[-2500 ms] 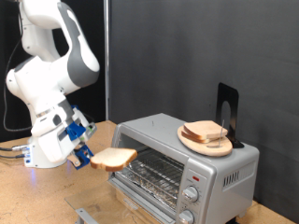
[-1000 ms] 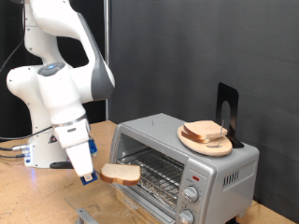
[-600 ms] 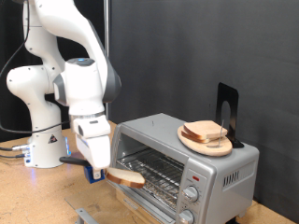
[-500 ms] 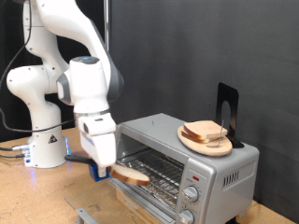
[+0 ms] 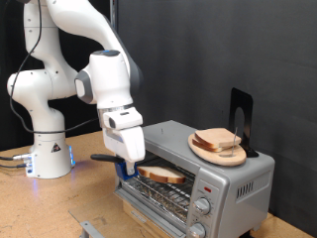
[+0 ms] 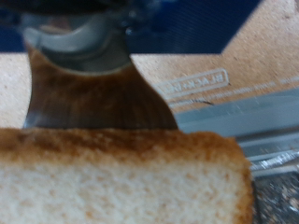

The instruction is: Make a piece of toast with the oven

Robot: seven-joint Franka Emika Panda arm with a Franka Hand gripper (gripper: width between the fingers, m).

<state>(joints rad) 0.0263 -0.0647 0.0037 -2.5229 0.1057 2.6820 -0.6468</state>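
Note:
The piece of toast lies flat, pushed into the open front of the silver oven, just above its wire rack. My gripper is at the oven's mouth on the exterior view's left, shut on the handle of a spatula that carries the slice. In the wrist view the pale, brown-crusted toast fills the frame close to the camera, and the oven's metal edge shows beyond it. The fingers themselves show blue at the top.
A round wooden plate with more bread slices sits on top of the oven. A thin black stand rises behind the plate. The oven's knobs face front. The wooden table spreads to the exterior view's left.
The arm has swung from the exterior view's left toward the oven, carrying the toast into the oven opening.

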